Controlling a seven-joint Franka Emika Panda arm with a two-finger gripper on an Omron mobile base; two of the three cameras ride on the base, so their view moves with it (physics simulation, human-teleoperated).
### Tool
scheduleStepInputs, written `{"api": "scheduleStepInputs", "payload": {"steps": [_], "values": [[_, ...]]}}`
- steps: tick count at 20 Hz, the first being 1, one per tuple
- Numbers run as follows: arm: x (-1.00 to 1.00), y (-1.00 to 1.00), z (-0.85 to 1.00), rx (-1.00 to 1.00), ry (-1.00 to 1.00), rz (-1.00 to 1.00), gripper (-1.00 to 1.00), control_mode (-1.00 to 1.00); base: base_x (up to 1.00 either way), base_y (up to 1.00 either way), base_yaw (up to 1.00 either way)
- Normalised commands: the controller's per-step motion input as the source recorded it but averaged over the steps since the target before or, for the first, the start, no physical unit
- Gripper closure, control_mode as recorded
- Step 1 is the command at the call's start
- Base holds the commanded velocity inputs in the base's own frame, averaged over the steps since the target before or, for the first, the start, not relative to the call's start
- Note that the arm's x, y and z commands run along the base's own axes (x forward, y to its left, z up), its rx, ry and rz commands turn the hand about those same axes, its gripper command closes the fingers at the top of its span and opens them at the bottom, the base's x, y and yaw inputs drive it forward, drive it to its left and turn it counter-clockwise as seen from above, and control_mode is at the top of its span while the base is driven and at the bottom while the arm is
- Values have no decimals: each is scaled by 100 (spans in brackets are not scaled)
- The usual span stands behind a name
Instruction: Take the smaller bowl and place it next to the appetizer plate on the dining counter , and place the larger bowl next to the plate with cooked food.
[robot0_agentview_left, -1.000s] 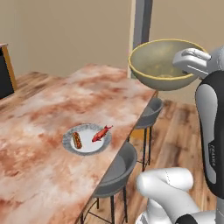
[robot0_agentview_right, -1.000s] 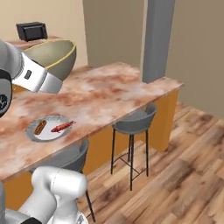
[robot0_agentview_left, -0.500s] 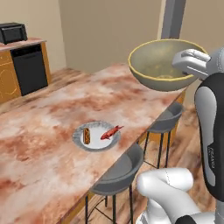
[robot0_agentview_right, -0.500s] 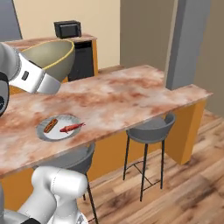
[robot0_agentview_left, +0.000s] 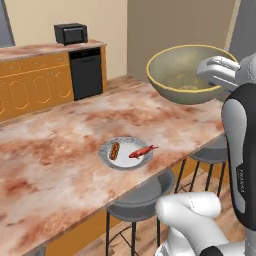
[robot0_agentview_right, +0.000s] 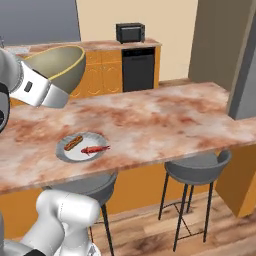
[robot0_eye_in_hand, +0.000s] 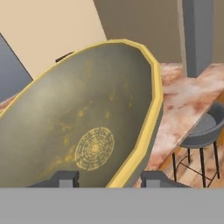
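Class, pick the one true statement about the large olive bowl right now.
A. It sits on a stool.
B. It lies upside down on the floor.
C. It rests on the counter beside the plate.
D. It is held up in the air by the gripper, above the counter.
D: the bowl hangs in the gripper, well above the counter and its plate.

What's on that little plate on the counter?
On the plate lie a small browned sausage-like piece and a red, chili-like piece. Nothing covers them; what food exactly is unclear.
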Motion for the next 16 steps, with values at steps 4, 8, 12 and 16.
{"api": "scheduleStepInputs", "payload": {"steps": [4,8,12,16], "values": [[0,0,0,0,0,0,100,100,100,-5,51],[0,0,0,0,0,0,100,100,100,-3,50],[0,0,0,0,0,0,100,100,100,0,48],[0,0,0,0,0,0,100,100,100,0,39]]}}
